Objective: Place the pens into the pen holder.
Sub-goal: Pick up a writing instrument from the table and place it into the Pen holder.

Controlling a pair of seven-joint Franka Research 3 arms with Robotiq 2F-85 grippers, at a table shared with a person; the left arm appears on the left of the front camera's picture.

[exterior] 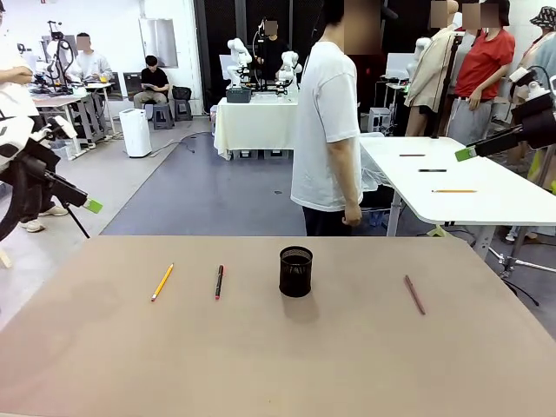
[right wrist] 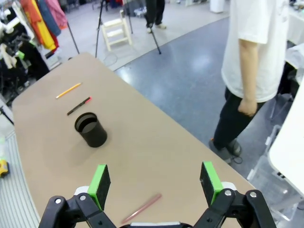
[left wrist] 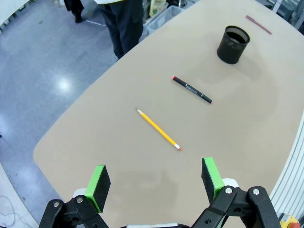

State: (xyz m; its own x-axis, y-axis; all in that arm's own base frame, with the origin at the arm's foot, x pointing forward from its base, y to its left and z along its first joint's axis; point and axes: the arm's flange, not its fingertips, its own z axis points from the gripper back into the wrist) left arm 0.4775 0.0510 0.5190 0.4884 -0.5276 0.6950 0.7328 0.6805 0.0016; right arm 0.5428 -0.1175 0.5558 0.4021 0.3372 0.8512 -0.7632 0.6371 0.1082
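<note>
Three pens lie flat on the tan table [exterior: 278,365]. An orange-yellow pencil-like pen [exterior: 162,282] [left wrist: 158,129] [right wrist: 68,90] rests at the left. Beside it is a dark pen with red parts [exterior: 219,282] [left wrist: 192,90] [right wrist: 79,106]. A reddish-brown pen [exterior: 414,294] [left wrist: 259,24] [right wrist: 141,208] lies at the right. The black mesh pen holder [exterior: 295,271] [left wrist: 233,44] [right wrist: 90,129] stands upright between them with nothing inside. My left gripper [exterior: 87,205] [left wrist: 156,183] hangs open high off the table's left edge. My right gripper [exterior: 467,153] [right wrist: 156,183] is open, raised at the far right.
A person in a white T-shirt [exterior: 328,130] [right wrist: 254,52] stands at the table's far edge, hands down. A white table [exterior: 452,187] with more pens stands behind at the right. Other people and tables are farther back.
</note>
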